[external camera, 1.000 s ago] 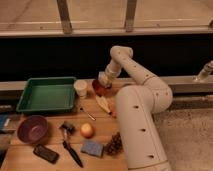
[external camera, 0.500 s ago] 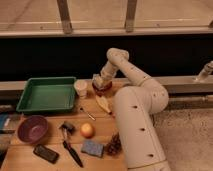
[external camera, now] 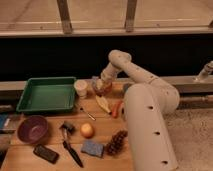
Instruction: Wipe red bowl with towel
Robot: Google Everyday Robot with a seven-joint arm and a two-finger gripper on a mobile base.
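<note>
The red bowl [external camera: 105, 90] sits at the back of the wooden table, right of a white cup [external camera: 80, 88]. My gripper [external camera: 99, 85] reaches down from the white arm [external camera: 122, 62] and is at the bowl's left rim, partly covering it. A pale, greyish bit of cloth, which seems to be the towel [external camera: 96, 81], shows at the gripper against the bowl. I cannot make out how it is held.
A green tray [external camera: 45, 95] is at the back left. A purple bowl [external camera: 33, 129], a black brush [external camera: 70, 145], an orange fruit [external camera: 87, 130], a blue sponge [external camera: 92, 148], a pine cone [external camera: 116, 143], a banana [external camera: 103, 104] and a carrot [external camera: 116, 108] lie on the table [external camera: 100, 125].
The gripper has shifted slightly at about the same height over the red bowl. The bowl and the other things have stayed in place.
</note>
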